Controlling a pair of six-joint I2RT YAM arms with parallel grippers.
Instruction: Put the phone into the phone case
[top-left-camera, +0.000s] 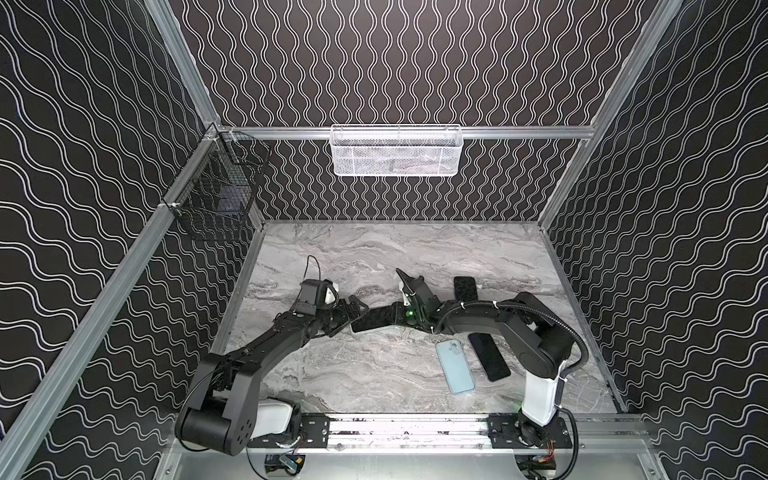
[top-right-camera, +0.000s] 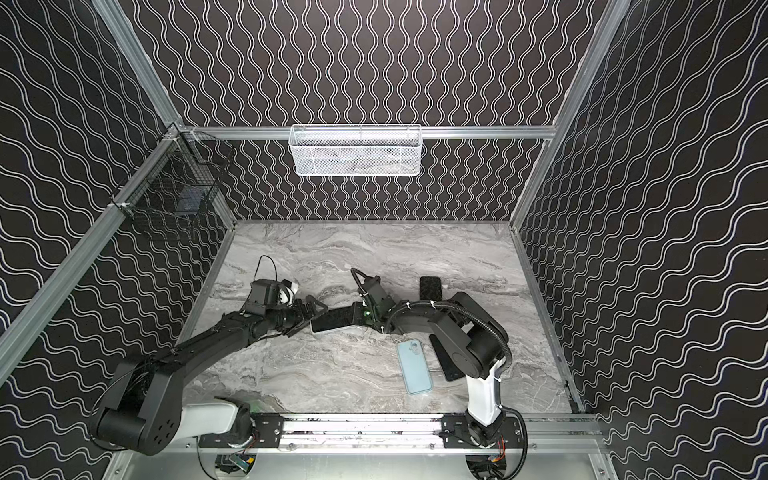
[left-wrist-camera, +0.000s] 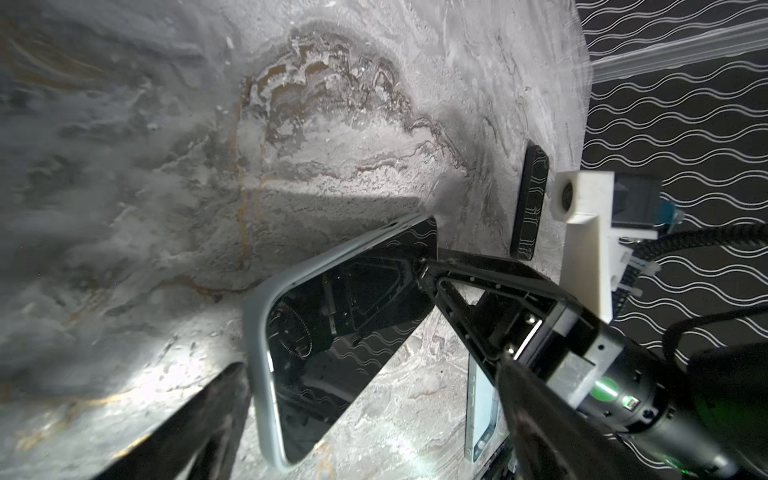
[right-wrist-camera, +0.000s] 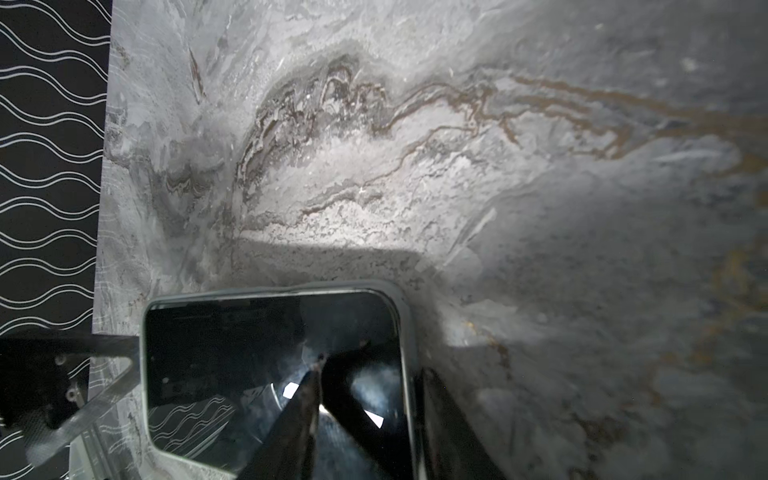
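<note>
The phone (top-left-camera: 372, 319) sits mid-table (top-left-camera: 374, 249) between the two grippers, screen up. In both top views its long axis runs side to side, with one short end toward each arm. A pale rim wraps its edges (whether that is the phone case or the phone's own frame, I cannot tell).

The right gripper (top-left-camera: 397, 318) is closed on the phone's right-hand end. In the left wrist view one finger (left-wrist-camera: 478, 266) lies over the glass and the other is below. The phone looks tilted there and casts a shadow on the marble. I cannot tell whether its other end touches the table.

The left gripper (top-left-camera: 351, 319) is spread wide at the phone's left end and grips nothing. One of its fingers (right-wrist-camera: 83, 374) stands just beside that end.

Nearer the right arm's base, a light blue case (top-left-camera: 455, 368) lies back up, with a black phone (top-left-camera: 490, 359) just beside it.
</note>
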